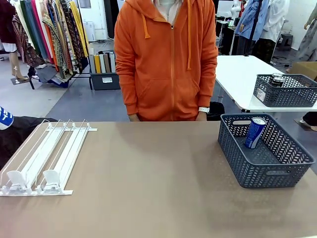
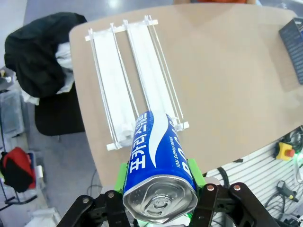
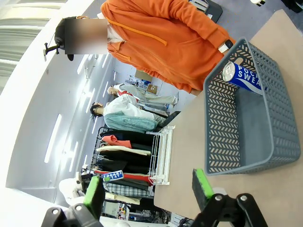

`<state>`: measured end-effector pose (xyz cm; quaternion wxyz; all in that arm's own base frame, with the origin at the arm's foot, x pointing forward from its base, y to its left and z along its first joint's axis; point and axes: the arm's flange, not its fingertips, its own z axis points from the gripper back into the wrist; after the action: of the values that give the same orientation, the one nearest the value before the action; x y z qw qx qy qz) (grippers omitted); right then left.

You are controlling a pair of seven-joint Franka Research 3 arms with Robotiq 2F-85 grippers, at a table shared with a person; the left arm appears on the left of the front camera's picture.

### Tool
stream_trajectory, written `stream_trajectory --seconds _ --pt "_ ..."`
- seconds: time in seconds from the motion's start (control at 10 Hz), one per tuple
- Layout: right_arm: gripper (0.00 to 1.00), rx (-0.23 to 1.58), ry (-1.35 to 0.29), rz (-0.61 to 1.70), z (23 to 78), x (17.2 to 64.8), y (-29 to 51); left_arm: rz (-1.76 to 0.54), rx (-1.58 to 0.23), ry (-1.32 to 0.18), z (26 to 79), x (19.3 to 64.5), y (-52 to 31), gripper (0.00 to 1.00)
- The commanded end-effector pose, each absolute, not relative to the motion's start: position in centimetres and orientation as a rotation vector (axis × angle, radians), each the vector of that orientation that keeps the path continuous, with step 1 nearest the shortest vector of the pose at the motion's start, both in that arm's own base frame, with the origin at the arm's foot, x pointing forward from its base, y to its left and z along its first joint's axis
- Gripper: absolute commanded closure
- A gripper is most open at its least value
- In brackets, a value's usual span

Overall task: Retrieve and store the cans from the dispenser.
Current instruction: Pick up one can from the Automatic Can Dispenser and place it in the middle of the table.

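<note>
A blue-and-white Pocari Sweat can (image 2: 158, 165) sits roughly upright in my left gripper (image 2: 159, 182), silver top toward the camera, green pads shut on its sides. It hangs high above the near end of the dispenser (image 2: 135, 80), a clear sloped rack with white dividers; a sliver of this can (image 1: 4, 118) shows at the picture's left edge. The dispenser (image 1: 44, 153) lies at the table's left, its white pusher tabs at the near end. A second blue can (image 1: 255, 132) leans inside the grey basket (image 1: 267, 173). My right gripper (image 3: 147, 189) stands open above the table, short of the basket (image 3: 222, 127).
A person in an orange hoodie (image 1: 166, 59) stands at the table's far edge, hands down. Brown tabletop stretches between the dispenser and the basket. A second grey basket (image 1: 285, 94) sits on a white table behind. A black chair (image 2: 47, 61) stands beside the table's left end.
</note>
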<state>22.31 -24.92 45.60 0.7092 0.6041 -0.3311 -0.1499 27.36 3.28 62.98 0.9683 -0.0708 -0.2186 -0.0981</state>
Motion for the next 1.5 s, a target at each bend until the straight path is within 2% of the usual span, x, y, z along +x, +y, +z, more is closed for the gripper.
stream_trajectory --seconds 0.0,0.1,0.2,0.6,0.8,1.0,1.4 --pt "0.00 1.344 -0.754 -0.323 45.8 22.4 -24.9 -0.204 -0.158 -0.398 62.1 28.4 -1.2 1.00" --pt "0.00 1.344 -0.754 -0.323 45.8 22.4 -24.9 -0.230 -0.145 -0.392 61.6 29.3 -5.4 1.00" --pt "0.00 1.344 -0.754 -0.323 45.8 22.4 -24.9 -0.253 -0.047 -0.399 60.6 30.3 -10.4 1.00" --pt "0.00 1.344 -0.754 -0.323 45.8 22.4 -24.9 -0.637 0.063 -0.317 52.7 32.9 -34.0 1.00" --pt "0.00 1.344 -0.754 -0.323 45.8 22.4 -24.9 -0.761 0.120 -0.273 48.7 33.3 -41.5 1.00" --pt "0.00 1.344 -0.754 -0.323 45.8 22.4 -24.9 -0.811 0.135 -0.231 45.7 35.0 -44.0 1.00" --pt "0.00 1.344 -0.754 -0.323 45.8 22.4 -24.9 -0.799 0.000 -0.056 42.4 36.6 -43.9 1.00"
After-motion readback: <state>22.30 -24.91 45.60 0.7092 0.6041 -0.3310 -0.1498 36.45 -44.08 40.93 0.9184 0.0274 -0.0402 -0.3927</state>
